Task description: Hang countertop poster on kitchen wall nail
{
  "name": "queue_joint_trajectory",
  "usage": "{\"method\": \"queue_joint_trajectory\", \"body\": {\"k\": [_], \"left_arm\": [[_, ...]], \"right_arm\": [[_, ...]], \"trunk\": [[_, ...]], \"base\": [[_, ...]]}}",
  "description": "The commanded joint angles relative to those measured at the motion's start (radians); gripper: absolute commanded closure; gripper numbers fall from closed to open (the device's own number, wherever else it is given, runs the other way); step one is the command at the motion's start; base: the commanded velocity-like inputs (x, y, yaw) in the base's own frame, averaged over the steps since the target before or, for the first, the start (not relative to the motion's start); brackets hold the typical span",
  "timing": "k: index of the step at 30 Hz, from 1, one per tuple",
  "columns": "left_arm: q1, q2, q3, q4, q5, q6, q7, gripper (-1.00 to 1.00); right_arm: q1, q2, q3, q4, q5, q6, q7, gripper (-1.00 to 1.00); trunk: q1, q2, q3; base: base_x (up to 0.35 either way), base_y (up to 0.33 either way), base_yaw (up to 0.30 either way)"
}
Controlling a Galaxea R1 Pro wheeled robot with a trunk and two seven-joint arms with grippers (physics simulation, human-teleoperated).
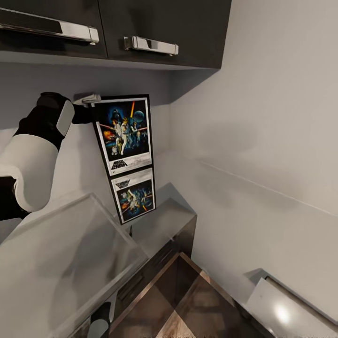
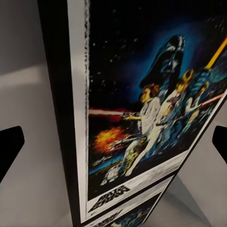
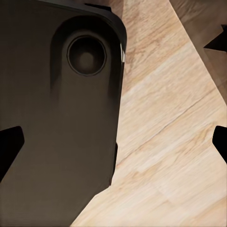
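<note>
My left claw (image 1: 92, 100) is spread open near the top left corner of the poster, which stands upright against the far wall, its lower edge at the shiny countertop (image 1: 70, 253), which mirrors it. It looks thin, stiff and light, and may swing from a corner hold. Dark wall cabinets (image 1: 159, 28) hang close above. My right claw (image 3: 113, 142) is spread open over the wooden floor (image 3: 179, 123).

"STAR WARS" lettering on poster (image 1: 123, 135) lower white border.

Head cam tilted, overlooks poster (image 1: 123, 133); left wrist cam close on poster (image 2: 146, 118); right faces floor (image 3: 175, 123).
</note>
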Motion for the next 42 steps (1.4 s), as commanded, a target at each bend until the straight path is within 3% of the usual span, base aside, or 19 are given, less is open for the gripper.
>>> {"method": "queue_joint_trajectory", "body": {"k": [1, 21, 32, 42], "left_arm": [[-0.001, 0.0, 0.004, -0.002, 0.001, 0.005, -0.003, -1.0], [-0.002, 0.0, 0.004, -0.004, 0.001, 0.006, -0.003, -1.0], [-0.109, 0.0, 0.004, 0.051, -0.002, 0.011, -0.001, -1.0], [-0.142, 0.001, 0.004, 0.095, -0.002, 0.009, -0.001, -1.0]], "right_arm": [[-0.002, 0.0, 0.0, 0.004, 0.011, -0.005, -0.007, -1.0], [-0.002, 0.0, 0.001, 0.004, 0.011, -0.005, -0.007, -1.0], [-0.002, 0.001, 0.001, 0.004, 0.011, -0.005, -0.007, -1.0], [-0.002, 0.002, 0.001, 0.004, 0.012, -0.005, -0.007, -1.0]], "trunk": [[0.0, -0.001, -0.002], [0.0, -0.001, -0.029], [0.0, -0.001, -0.044], [0.0, -0.001, -0.058]], "base": [[0.0, 0.0, 0.0], [0.0, 0.0, 0.0], [0.0, 0.0, 0.0], [0.0, 0.0, 0.0]]}}
